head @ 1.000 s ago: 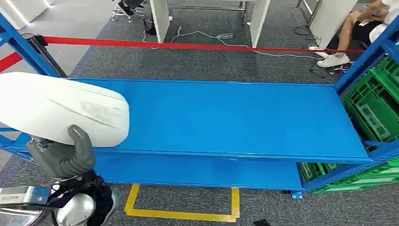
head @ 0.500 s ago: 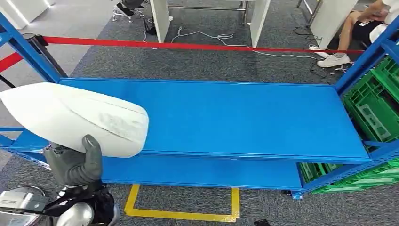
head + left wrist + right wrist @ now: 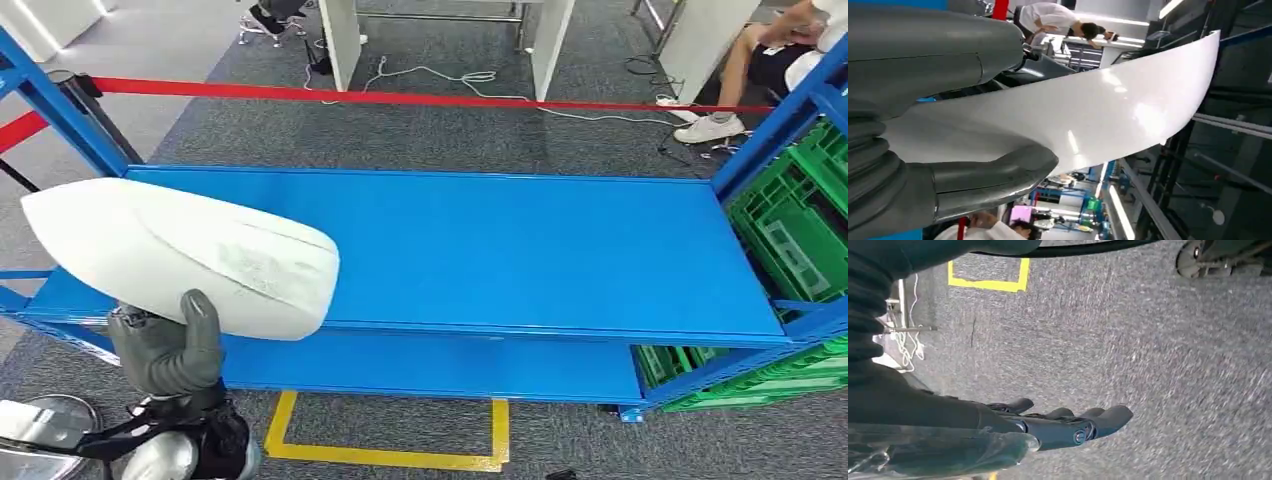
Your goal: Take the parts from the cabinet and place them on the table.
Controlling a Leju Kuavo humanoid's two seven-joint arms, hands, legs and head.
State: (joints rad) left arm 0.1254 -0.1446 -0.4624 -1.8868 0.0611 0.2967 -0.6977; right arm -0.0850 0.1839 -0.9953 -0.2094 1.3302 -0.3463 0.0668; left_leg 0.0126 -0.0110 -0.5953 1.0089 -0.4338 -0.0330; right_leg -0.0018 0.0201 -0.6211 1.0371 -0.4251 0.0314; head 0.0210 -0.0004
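A large white curved shell part (image 3: 185, 255) hangs over the left end of the blue table (image 3: 520, 250). My left hand (image 3: 165, 350) grips it from below at its near edge, thumb up against the shell. In the left wrist view the same white part (image 3: 1088, 115) sits pinched between the grey thumb and fingers (image 3: 993, 172). My right hand (image 3: 1063, 427) hangs over the grey carpet with its fingers stretched out and nothing in them.
Green crates (image 3: 800, 230) stand in the blue rack at the right. A red barrier tape (image 3: 400, 97) runs behind the table. A seated person (image 3: 770, 50) is at the far right. A yellow floor marking (image 3: 385, 455) lies below the table's lower shelf.
My left hand has carried the white part to the right, further over the table's left end. The rest of the scene has stayed put.
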